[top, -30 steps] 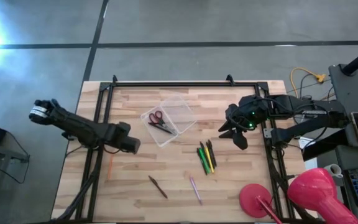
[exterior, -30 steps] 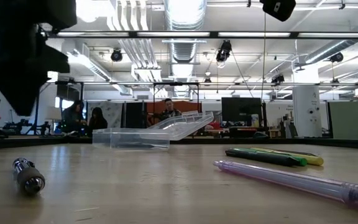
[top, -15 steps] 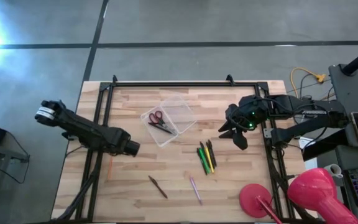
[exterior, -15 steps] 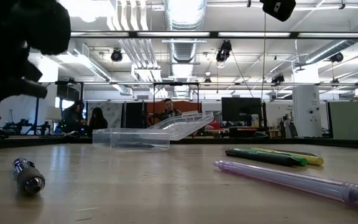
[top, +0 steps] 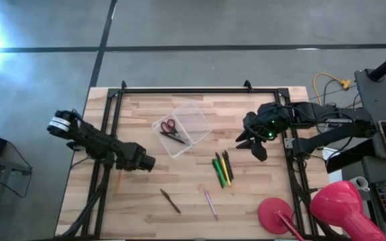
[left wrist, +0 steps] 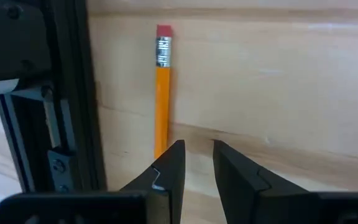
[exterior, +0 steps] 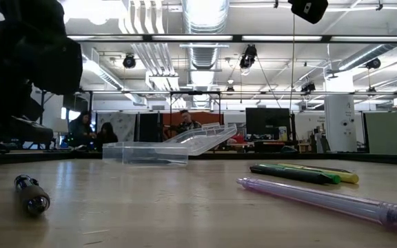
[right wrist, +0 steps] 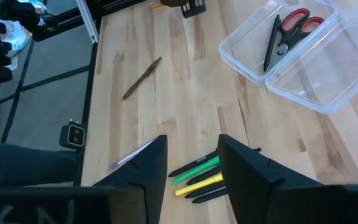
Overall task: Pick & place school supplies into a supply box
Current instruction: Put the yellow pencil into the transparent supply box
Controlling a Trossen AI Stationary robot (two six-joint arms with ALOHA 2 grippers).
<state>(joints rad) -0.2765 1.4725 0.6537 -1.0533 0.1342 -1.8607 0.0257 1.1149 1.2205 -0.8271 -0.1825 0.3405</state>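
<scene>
The clear supply box (top: 183, 127) lies on the table with its lid open. Red-handled scissors (top: 168, 126) and a dark pen are inside it, and both also show in the right wrist view, as the box (right wrist: 291, 53) and the scissors (right wrist: 288, 28). Green, yellow and black pens (top: 221, 169) lie side by side right of centre. A purple pen (top: 210, 203) and a dark pen (top: 170, 200) lie near the near edge. An orange pencil (top: 119, 179) lies by the left frame rail. My left gripper (top: 146, 162) hovers beside it, its fingers a narrow gap apart (left wrist: 197, 155); the pencil (left wrist: 161, 93) runs up to one fingertip. My right gripper (top: 250, 144) waits open (right wrist: 191, 162) right of the box.
A black metal frame (top: 109, 127) borders the table on the left, far and right sides. A red round-based object (top: 277, 215) and a pink object (top: 340, 204) stand at the near right corner. In the low view the purple pen (exterior: 322, 200) lies closest, and people show in the room behind.
My left arm has swung a little toward the table's near edge, and its gripper has dropped lower toward the table beside the orange pencil. The right arm and all the supplies have stayed where they were.
</scene>
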